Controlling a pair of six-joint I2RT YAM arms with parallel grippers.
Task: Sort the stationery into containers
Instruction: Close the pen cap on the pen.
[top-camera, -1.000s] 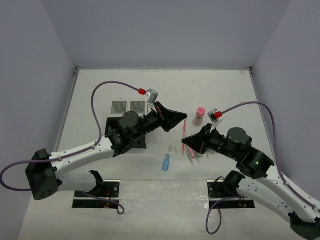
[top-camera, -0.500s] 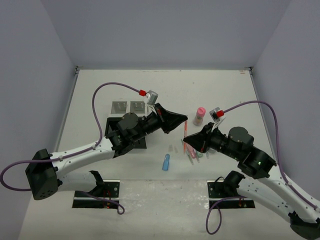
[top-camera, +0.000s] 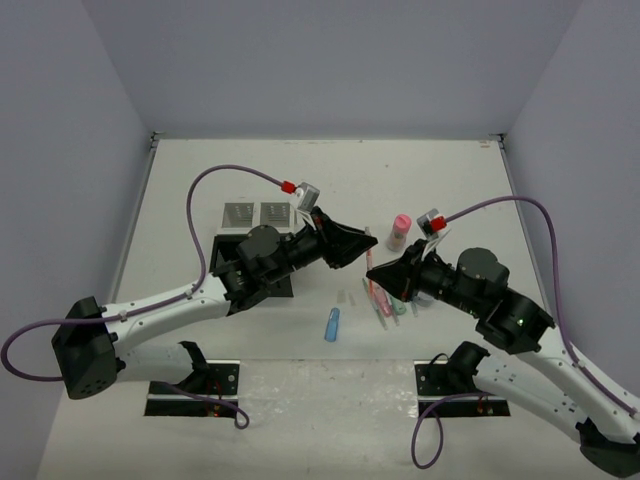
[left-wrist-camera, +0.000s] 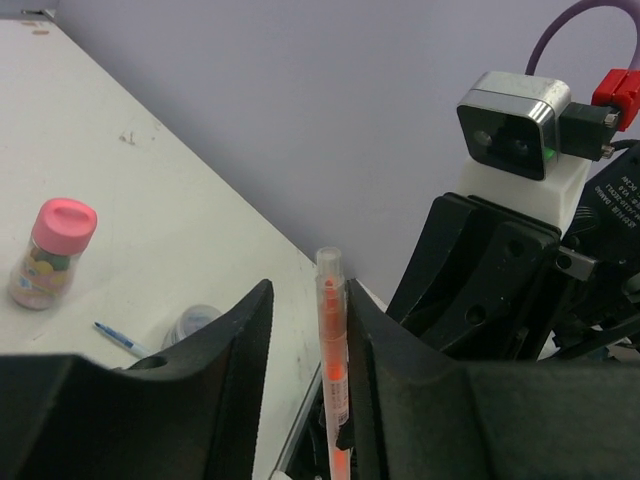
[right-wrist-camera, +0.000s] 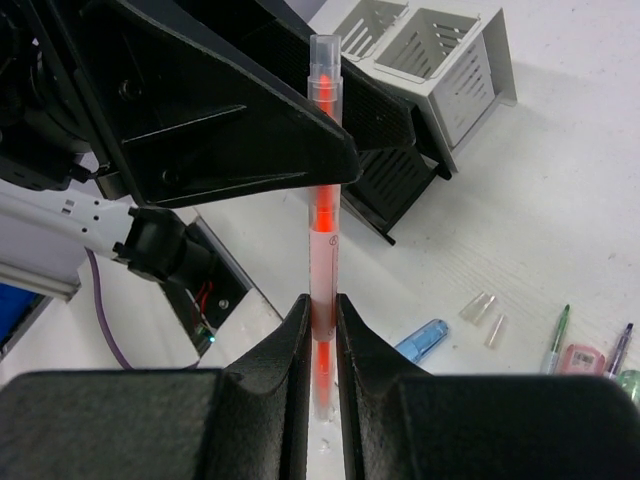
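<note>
An orange pen (right-wrist-camera: 323, 215) stands upright in my right gripper (right-wrist-camera: 320, 305), which is shut on its lower half. Its capped upper end sits between the fingers of my left gripper (left-wrist-camera: 308, 300). Those jaws are open: the pen (left-wrist-camera: 333, 360) leans on one finger, with a gap to the other. From above, the two grippers (top-camera: 362, 245) (top-camera: 375, 272) meet tip to tip over mid-table. The containers lie under the left arm: black compartments (top-camera: 225, 250) and white mesh ones (top-camera: 255, 213). A blue capsule (top-camera: 332, 324) lies in front.
A pink-capped bottle (top-camera: 399, 231) stands behind the right gripper. Several pens (top-camera: 385, 305) lie in a heap under it, with clear caps (top-camera: 345, 297) beside them. A round tub (left-wrist-camera: 190, 322) and a thin blue pen (left-wrist-camera: 122, 338) lie near the bottle.
My left jaws, shut a moment ago, have parted. The right gripper has crept up and left, closer to the left one, still holding the pen.
</note>
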